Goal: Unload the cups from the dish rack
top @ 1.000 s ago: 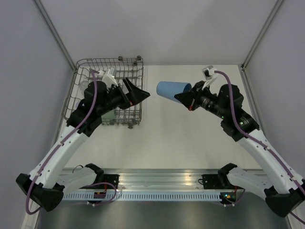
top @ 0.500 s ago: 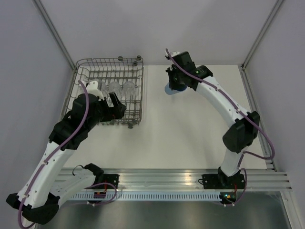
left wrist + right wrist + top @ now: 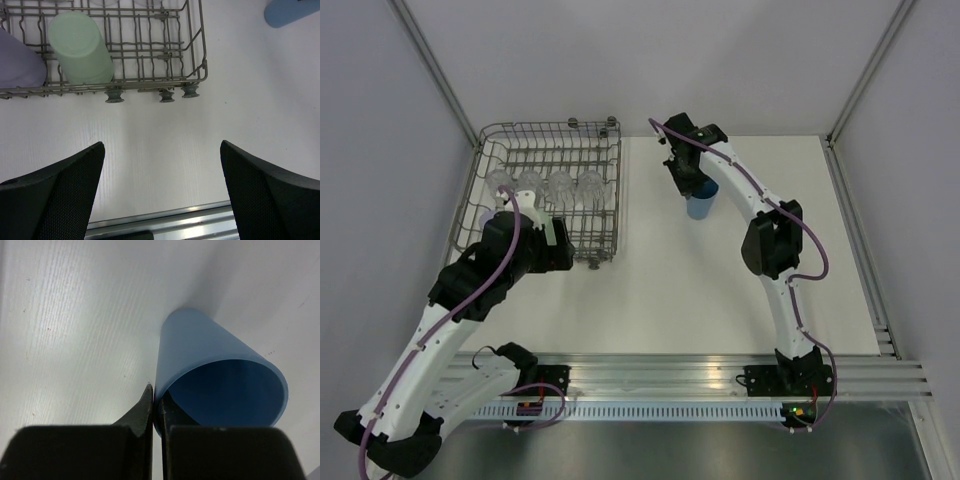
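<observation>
The grey wire dish rack [image 3: 605, 150] stands at the back left; it also shows in the left wrist view [image 3: 195, 55]. Several clear cups [image 3: 560, 187] stand in a row inside it. A green cup [image 3: 80, 47] and a lilac-purple cup [image 3: 17, 65] lie in its near end; my left arm hides them from above. My left gripper [image 3: 560, 257] is open and empty above the bare table, just in front of the rack's near edge [image 3: 162, 195]. My right gripper [image 3: 693, 183] [image 3: 156, 400] is shut on the rim of the blue cup [image 3: 701, 206] [image 3: 200, 355], held mouth up, bottom at or near the table.
A metal rail [image 3: 650, 375] runs along the near table edge and shows below my left fingers [image 3: 165, 222]. Frame posts [image 3: 440, 80] stand at the back corners. The white tabletop [image 3: 660, 290] lies between the rack and the blue cup.
My right arm has swung the blue cup from lying sideways to upright and brought it down at the back centre. My left gripper has moved left and lower from high above the rack's right side towards its near edge.
</observation>
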Tool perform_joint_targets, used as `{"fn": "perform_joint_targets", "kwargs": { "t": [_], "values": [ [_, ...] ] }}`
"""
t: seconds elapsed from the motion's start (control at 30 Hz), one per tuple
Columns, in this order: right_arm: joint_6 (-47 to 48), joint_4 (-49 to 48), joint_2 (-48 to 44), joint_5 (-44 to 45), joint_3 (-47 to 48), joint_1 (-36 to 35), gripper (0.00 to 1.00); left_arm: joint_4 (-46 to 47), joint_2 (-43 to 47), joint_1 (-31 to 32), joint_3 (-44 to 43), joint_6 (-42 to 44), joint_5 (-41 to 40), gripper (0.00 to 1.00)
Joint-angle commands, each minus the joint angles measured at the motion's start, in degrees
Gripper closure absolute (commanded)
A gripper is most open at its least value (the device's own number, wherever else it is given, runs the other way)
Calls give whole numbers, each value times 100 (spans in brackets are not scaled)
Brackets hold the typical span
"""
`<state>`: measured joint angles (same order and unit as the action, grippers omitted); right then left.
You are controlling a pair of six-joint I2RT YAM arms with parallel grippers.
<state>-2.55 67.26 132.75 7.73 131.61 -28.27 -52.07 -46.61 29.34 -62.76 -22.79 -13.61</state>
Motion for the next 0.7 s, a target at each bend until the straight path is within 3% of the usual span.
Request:
{"fn": "perform_joint_targets", "kwargs": {
  "t": [0.0,0.27,0.67],
  "values": [
    [149,305,-21,45,383,234,100,-57,-41,1,124,284,-204,0],
    [202,287,120,-333,532,349,94,-57,-33,1,150,301,-178,0],
    [202,208,102,-184,611,357,84,-136,56,1,10,354,-169,0]
  ]
}}
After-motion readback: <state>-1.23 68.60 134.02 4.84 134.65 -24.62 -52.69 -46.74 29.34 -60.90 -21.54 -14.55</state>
